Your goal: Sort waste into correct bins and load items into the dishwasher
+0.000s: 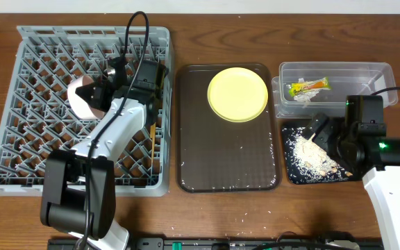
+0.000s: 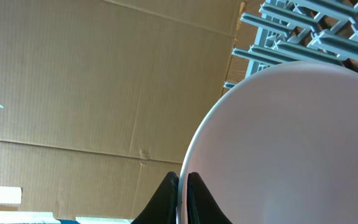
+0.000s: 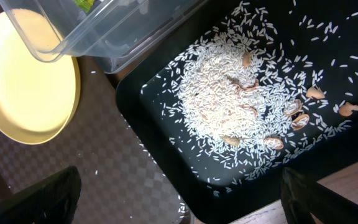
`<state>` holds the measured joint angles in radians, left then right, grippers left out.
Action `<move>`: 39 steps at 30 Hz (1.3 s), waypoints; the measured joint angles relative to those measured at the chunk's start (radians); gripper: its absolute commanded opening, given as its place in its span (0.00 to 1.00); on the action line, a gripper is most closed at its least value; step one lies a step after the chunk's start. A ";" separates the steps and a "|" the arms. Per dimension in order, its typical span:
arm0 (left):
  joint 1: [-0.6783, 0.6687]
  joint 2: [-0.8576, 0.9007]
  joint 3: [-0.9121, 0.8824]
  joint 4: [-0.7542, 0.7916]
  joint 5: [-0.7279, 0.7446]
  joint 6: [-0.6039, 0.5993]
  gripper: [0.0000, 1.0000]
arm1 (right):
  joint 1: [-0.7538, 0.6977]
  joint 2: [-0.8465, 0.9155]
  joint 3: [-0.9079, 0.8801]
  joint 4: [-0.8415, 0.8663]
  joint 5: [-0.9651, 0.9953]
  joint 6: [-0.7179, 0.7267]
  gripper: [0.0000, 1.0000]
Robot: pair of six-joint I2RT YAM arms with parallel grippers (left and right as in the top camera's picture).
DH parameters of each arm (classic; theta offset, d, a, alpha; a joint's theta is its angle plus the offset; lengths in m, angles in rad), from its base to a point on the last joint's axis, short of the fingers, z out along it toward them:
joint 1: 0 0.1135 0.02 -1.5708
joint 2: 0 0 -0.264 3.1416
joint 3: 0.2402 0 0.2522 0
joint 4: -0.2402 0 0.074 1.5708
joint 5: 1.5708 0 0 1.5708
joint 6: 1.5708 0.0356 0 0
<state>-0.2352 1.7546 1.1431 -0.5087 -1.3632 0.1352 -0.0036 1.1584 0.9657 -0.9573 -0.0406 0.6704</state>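
On my left wrist feed the two dark fingers (image 2: 166,200) are pressed onto the thin rim of the white-pink bowl (image 2: 291,143), so the left gripper (image 2: 183,186) is pinching it edge-on. The bowl's pale inside fills the frame toward 3 o'clock, and the grey lattice of the dish rack (image 2: 309,31) shows past it at 1 o'clock. From overhead I see the bowl held on its side above the middle of the rack, which takes up the 9 o'clock side of the table (image 1: 186,17).

The right gripper (image 3: 179,196) has its fingers (image 3: 36,196) spread wide with nothing between them, and it hangs above the black tray (image 3: 154,134). A heap of rice-like crumbs (image 3: 222,106) lies in that tray, with a few tan shell-like bits (image 3: 297,118) on the heap's 4 o'clock side. The clear tub (image 3: 104,31) stands just beside the tray at 12 o'clock. Overhead shows me the yellow-green wrapper (image 1: 308,87) and white paper bits (image 1: 301,98) inside it. The yellow plate (image 1: 237,94) sits at the 12 o'clock end of the brown serving tray (image 1: 200,160), between the rack and the two bins.
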 measured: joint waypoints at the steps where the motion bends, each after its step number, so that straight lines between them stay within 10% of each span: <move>1: -0.003 0.000 0.000 0.003 -0.002 0.000 0.07 | 0.000 0.000 0.000 0.000 0.000 0.000 0.99; 39: 0.011 0.010 -0.008 0.099 -0.050 0.057 0.08 | 0.000 0.000 0.000 0.000 0.000 0.000 0.99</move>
<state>-0.2237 1.7645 1.1355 -0.4099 -1.4128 0.1925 -0.0036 1.1584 0.9657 -0.9573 -0.0406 0.6704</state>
